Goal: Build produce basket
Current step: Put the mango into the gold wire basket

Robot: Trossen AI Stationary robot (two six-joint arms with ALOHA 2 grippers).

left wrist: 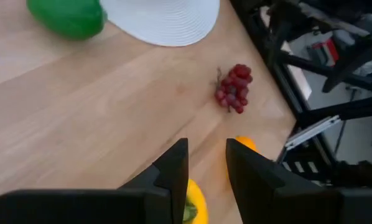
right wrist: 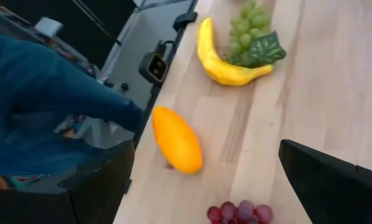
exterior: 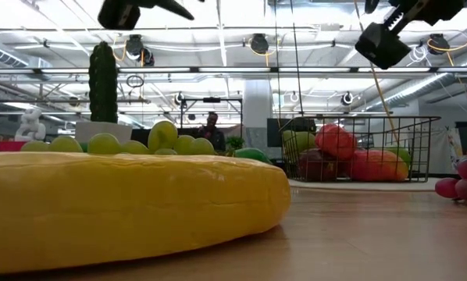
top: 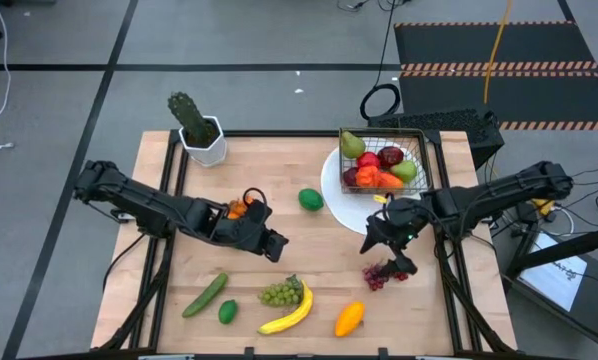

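basket [top: 383, 160] sits on a white plate [top: 341, 200] at the table's far right, holding a pear [top: 351, 144], red apples [top: 369, 160] and other fruit

right gripper [top: 387, 246] hangs just beside the plate's near edge, above purple grapes [top: 381, 275]; jaws wide apart, nothing between them

left gripper [top: 269, 243] is well left of the plate, mid-table; jaws narrowly parted, gripping nothing

lime [top: 310, 199] lies just left of the plate. green grapes [top: 281, 292] touch the banana [top: 291, 311], nearer the front edge than the plate; mango [top: 348, 318] beside them. cucumber [top: 205, 295] and another lime [top: 227, 311] farther left. cactus [top: 191, 118] stands at the far edge, well left of the plate
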